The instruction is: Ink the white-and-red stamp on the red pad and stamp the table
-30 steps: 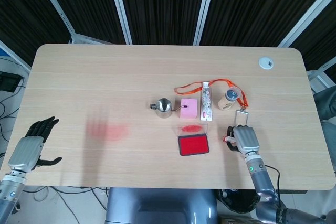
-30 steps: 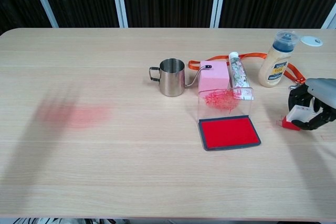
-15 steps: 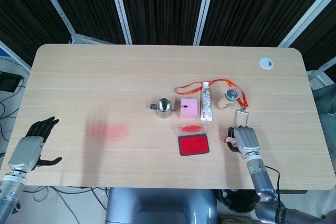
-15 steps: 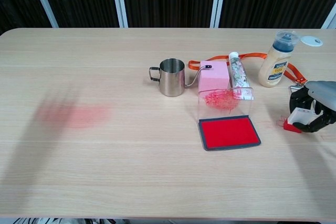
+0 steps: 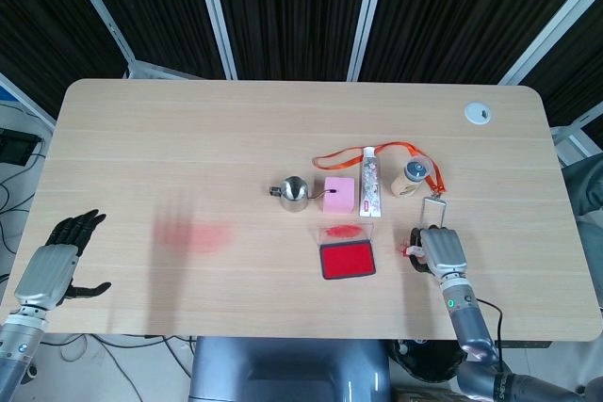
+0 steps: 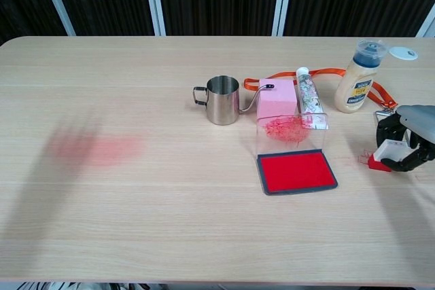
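Light wooden bench (image 6: 170, 195): right hand (image 6: 410, 142) grips the white-and-red stamp (image 6: 388, 154) beside the open red ink pad (image 6: 296, 172), left hand (image 5: 58, 263) empty, fingers spread.

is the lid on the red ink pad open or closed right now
Open. The clear lid stands upright at the back edge of the ink pad, and the red inking surface lies fully exposed in both views.
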